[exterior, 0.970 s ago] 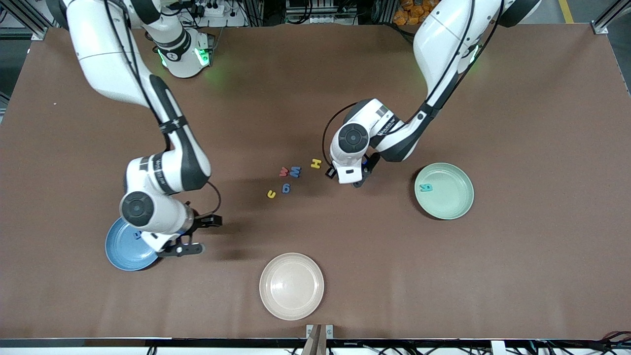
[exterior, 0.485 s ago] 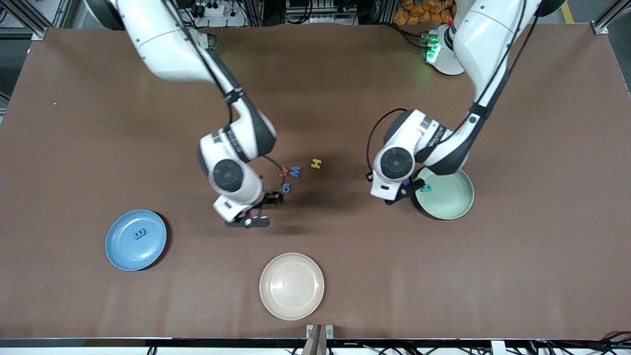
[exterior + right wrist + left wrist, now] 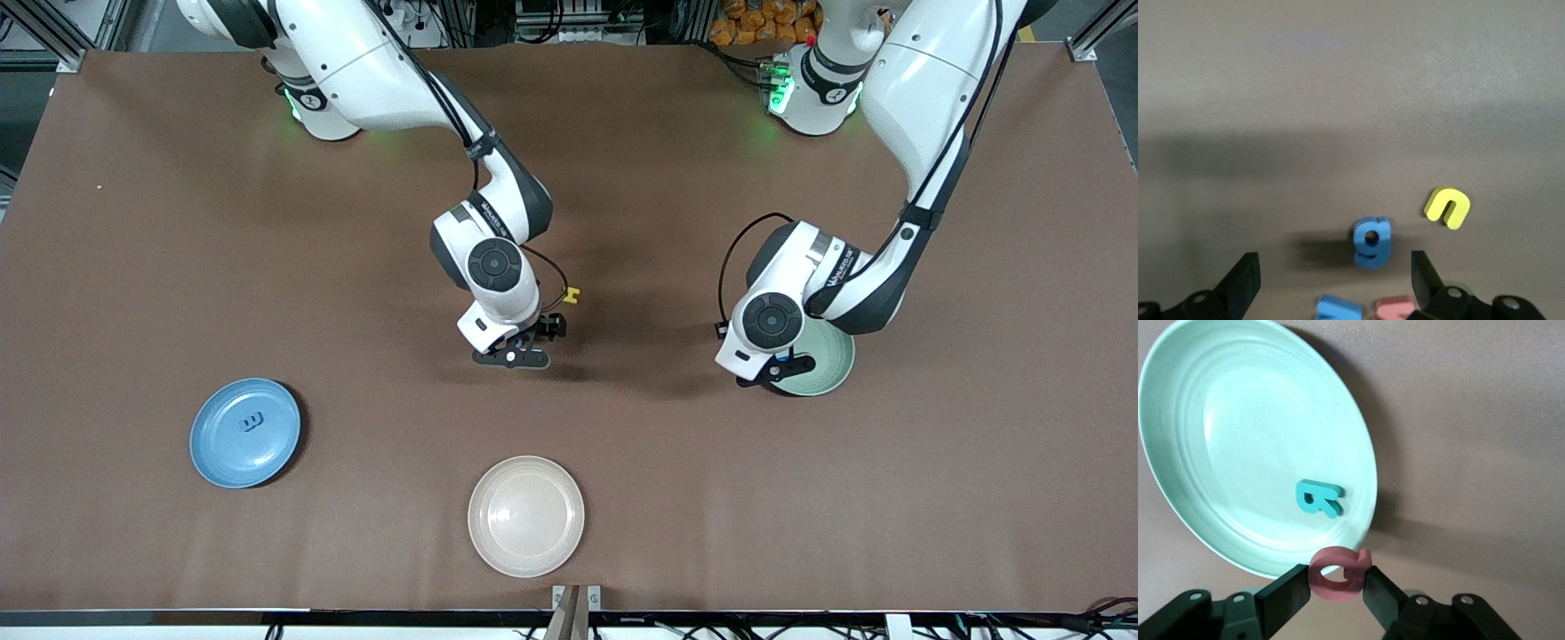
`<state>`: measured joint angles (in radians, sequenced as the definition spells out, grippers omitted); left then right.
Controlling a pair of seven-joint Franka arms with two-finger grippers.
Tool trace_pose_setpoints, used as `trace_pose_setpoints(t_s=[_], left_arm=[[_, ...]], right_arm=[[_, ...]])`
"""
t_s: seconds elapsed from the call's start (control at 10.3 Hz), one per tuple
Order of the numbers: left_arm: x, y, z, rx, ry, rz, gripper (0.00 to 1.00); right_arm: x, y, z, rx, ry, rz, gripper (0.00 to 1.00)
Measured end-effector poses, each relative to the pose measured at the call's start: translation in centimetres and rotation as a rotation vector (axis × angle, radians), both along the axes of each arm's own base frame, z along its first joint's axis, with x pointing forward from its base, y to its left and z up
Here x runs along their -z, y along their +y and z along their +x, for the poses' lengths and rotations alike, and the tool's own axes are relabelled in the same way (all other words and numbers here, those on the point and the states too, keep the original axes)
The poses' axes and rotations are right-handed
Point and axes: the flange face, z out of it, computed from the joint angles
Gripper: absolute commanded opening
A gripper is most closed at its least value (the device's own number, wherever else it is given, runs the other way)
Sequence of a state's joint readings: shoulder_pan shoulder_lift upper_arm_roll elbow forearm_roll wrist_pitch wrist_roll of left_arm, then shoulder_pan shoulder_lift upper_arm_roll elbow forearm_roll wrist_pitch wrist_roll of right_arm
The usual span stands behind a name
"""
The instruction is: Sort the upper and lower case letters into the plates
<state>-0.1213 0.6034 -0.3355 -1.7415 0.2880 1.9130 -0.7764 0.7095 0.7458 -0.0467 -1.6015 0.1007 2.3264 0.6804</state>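
Left end effector [image 3: 1337, 587] grips pink letter [image 3: 1338, 574] — seemingly over green plate [image 3: 1218, 413].

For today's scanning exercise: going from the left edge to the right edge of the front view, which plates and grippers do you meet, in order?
Blue plate → right gripper, open over the loose letters, with the cream-white plate at about the same place across → left gripper, holding a red letter → pale green plate.
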Motion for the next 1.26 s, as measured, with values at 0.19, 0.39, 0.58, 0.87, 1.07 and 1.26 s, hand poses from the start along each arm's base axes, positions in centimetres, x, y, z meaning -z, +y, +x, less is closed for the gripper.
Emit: trace_pose_setpoints(t_s=[0.19, 0.39, 0.58, 0.87, 1.07, 1.26], left_arm=[[-0.1, 2.7, 1.1, 0.061, 0.022, -0.03, 0.28], [0.0, 6.2, 2.2, 0.119, 0.045, -0.057, 0.29], [0.3, 8.5, 2.6, 0.168, 0.065, -0.084, 0.76], [0.6, 9.3, 2.6, 0.173, 0.071, -0.091, 1.0], [0.5, 8.8, 2.5, 0.175, 0.068, -0.096, 1.0], [0.2, 6.0, 1.9, 0.112, 0.056, -0.119, 1.0]], right_arm=[[0.5, -0.3, -0.2, 0.002, 0.001, -0.003, 1.0], [0.7, -0.4, -0.2, 0.002, 0.003, -0.005, 1.0], [1.6, -0.5, -0.4, 0.003, 0.006, -0.01, 1.0], [2.3, -0.8, -0.4, 0.007, -0.007, -0.005, 1.0], [2.3, -1.0, -0.2, 0.009, -0.01, -0.006, 1.0], [2.3, -1.2, -0.1, 0.012, -0.011, -0.007, 1.0]])
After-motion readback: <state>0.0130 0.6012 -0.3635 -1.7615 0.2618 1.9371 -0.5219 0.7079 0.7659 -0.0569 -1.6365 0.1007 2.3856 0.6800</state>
